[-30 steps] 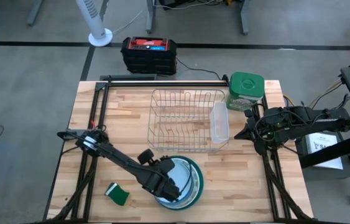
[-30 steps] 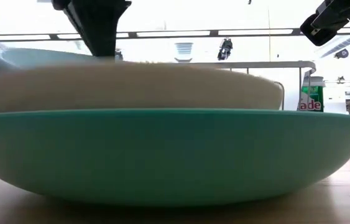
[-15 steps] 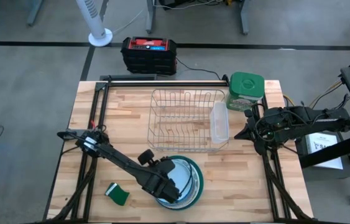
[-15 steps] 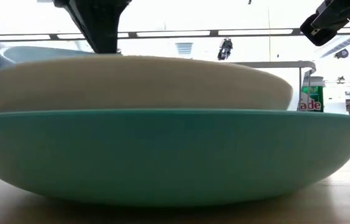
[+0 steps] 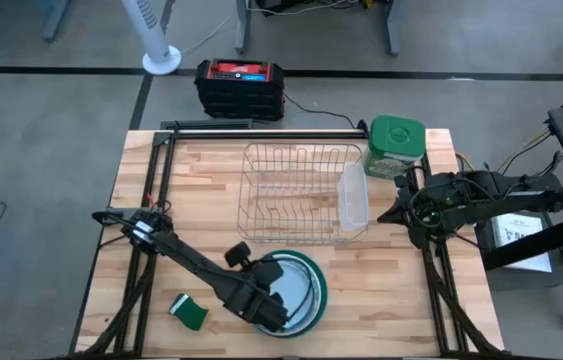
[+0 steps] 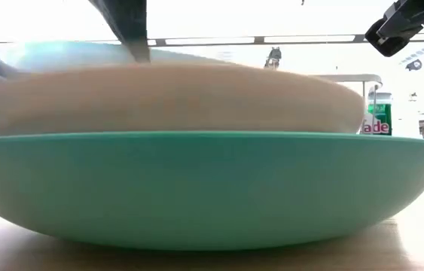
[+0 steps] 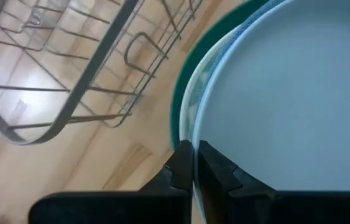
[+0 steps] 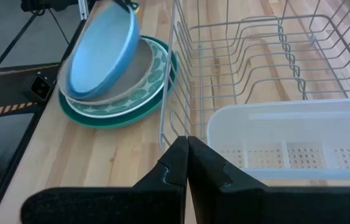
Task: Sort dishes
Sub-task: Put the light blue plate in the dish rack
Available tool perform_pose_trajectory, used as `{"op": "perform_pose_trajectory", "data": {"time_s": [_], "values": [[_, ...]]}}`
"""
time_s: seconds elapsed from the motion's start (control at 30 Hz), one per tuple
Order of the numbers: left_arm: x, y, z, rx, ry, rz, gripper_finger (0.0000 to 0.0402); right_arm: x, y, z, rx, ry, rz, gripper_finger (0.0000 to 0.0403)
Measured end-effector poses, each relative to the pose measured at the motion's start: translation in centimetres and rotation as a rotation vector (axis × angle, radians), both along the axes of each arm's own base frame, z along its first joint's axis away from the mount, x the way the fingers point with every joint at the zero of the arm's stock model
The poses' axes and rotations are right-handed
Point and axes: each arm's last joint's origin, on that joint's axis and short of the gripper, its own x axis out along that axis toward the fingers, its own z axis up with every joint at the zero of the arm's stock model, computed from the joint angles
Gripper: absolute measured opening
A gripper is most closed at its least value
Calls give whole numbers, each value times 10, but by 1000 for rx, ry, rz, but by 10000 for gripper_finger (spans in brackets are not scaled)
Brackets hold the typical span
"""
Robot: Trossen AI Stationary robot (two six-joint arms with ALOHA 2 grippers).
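I have the left hand [image 5: 266,315] clamped on the near rim of the light blue plate [image 8: 98,53], its fingers [image 7: 184,168] pinched together with only the plate's edge between them; I judge that edge grip is chosen because a flat plate offers nothing else to take hold of. The plate is tipped up on the hand's side, so it can come free of the stack instead of dragging it. Directly beneath it lies the cream plate [image 6: 174,102], and under that a leaf-patterned plate, then the large teal-rimmed plate [image 6: 196,188], which rests flat on the surface [image 5: 381,290] and carries the other three. Just beyond the stack from the hand stands the wire dish rack [image 5: 296,190] with its clear cutlery tray [image 8: 293,143], close enough that I take it for the place the plates should go. Off to one side of the hand lies a small green sponge [image 5: 191,313]. Well beyond the rack the right hand [image 5: 393,213] waits with fingers together, holding nothing, beside the green-lidded container [image 5: 396,145].
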Motion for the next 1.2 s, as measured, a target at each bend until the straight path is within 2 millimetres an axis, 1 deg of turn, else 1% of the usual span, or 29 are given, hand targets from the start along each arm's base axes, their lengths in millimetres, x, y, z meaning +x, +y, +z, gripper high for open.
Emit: {"op": "perform_pose_trajectory", "data": {"time_s": [0.17, 0.23, 0.27, 0.33, 0.4, 0.47, 0.57, 0.8, 1.0, 1.2], "values": [[-3, 2, -1, 24, 27, 24, 0, 0, 0, 0, 5, 1, -4, 0], [-4, 3, -1, 57, 1, 46, 0, 0, 0, 0, 5, 1, -3, 0], [-1, 1, -2, 19, -4, 21, 0, 0, 0, 0, 5, 1, -4, 0], [4, 0, -7, -75, 52, -17, 0, 0, 0, 0, 5, 1, -3, 0], [0, 2, -9, -48, 90, 8, 0, 0, 0, 0, 5, 1, -3, 0], [-2, 4, -3, -8, 61, 46, 0, 0, 0, 0, 5, 1, -3, 0], [-2, 1, 8, 34, -13, 42, 0, 0, 0, 0, 5, 0, -3, 0], [1, -2, 22, 8, -56, 23, 11, 0, 0, 0, 2, 0, -1, 0], [1, -3, 25, 7, -53, 1, 21, 0, 0, 0, 2, 0, -1, 0], [1, -3, 25, 6, -49, -5, 7, 0, 0, 0, 2, 0, -1, 0]]}}
